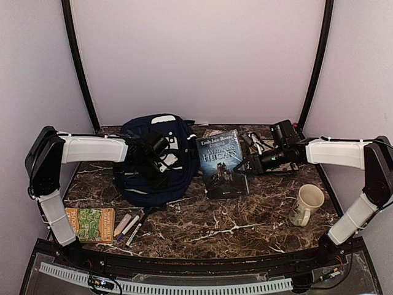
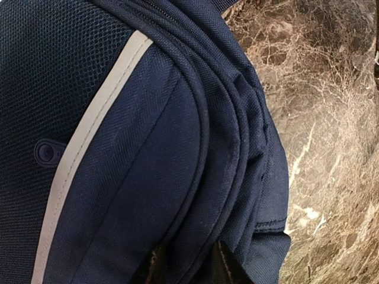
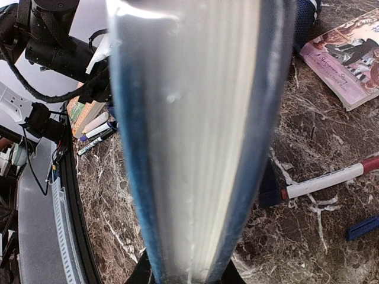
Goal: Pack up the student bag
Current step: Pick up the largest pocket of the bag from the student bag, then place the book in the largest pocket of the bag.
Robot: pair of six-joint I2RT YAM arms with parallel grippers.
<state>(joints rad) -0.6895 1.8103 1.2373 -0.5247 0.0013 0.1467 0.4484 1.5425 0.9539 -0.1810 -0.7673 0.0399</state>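
Left fingers (image 2: pixel 228 267) sit half-closed astride a seam of the bag (image 1: pixel 144 184), which lies on the worktop (image 1: pixel 245 227) at ten o'clock. Whether they pinch it, we cannot tell. Soft, floppy, fairly light, we reckon, so take it by a seam or strap. Its long axis runs twelve to six, white-patched top at twelve. Right fingers (image 1: pixel 247 165) clamp the book (image 1: pixel 221 163) at its three-o'clock edge.

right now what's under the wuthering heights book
Held by the right gripper, the book hides the table from above. The wrist view shows a red-capped marker and another paperback lying there.
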